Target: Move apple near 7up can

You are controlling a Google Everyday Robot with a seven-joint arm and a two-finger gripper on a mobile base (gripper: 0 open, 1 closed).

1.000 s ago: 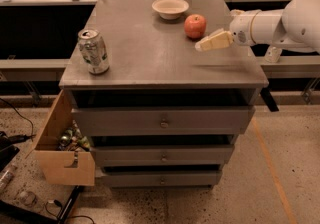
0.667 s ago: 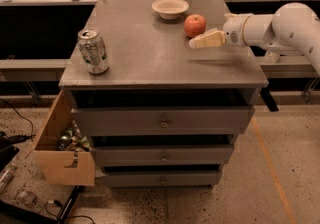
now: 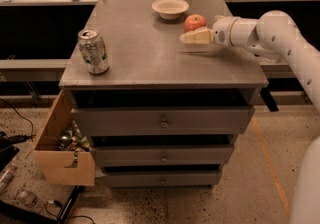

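1. The gripper is a cream wedge at the end of a white arm that reaches in from the right side of the picture. It hangs low over the right rear part of the grey cabinet top, with its tip pointing left. From this angle I cannot tell how far open it is, nor whether it has hold of anything.
2. The apple sits on the top just behind the gripper, toward the far edge. It is red-orange, and the gripper hides its lower edge. Whether the two touch cannot be told.
3. The bowl, shallow and cream, stands beyond the gripper's tip and a little to its left, close to the far edge. It is near the apple but apart from it.
4. The can is well away from the gripper, far to the left of its tip and nearer the front, by the front left corner of the top. It stands upright, silver with green markings and its pull-tab end up. A wide stretch of bare top lies between it and the apple.
5. Below the gripper, the cabinet front shows three drawers, one above another, each with a small handle in the middle.
6. Low and far to the gripper's left, a cardboard box leans at the cabinet's left side with cans or bottles inside it. Cables lie on the speckled floor nearby.
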